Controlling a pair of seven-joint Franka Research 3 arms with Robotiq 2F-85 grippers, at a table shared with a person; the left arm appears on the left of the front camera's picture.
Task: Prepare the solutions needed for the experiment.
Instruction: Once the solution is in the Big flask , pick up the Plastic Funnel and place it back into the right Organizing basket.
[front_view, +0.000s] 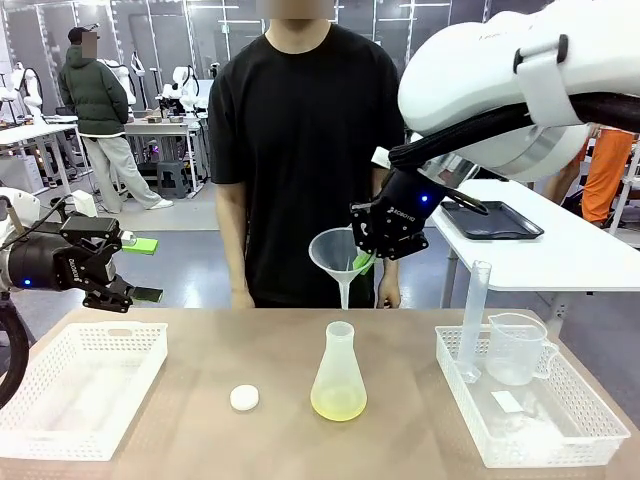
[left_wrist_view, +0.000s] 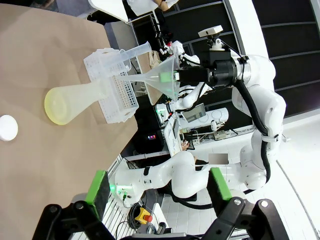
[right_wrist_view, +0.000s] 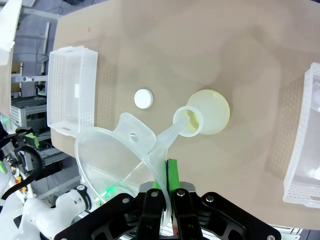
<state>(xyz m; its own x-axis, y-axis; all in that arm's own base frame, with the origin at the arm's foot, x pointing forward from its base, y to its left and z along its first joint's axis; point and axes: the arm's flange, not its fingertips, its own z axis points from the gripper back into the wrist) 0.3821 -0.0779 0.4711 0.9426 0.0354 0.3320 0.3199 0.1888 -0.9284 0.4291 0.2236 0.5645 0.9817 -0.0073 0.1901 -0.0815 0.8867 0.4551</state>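
Right pincer (front_view: 368, 262) clamped on funnel (front_view: 338, 250) rim; spout at 12 o'clock over flask (front_view: 339, 375), not touching. Pale yellow solutions (front_view: 338, 405) in flask on desk (front_view: 200, 430). Left pincer (front_view: 140, 270) spread wide, empty.

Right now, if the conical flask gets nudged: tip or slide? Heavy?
The flask would probably slide rather than tip: it has a wide base and a narrow neck. It is likely light, since only a shallow layer of yellow solution sits in it. Its frosted translucent wall looks like plastic, so it is probably not very fragile, though that's a guess.
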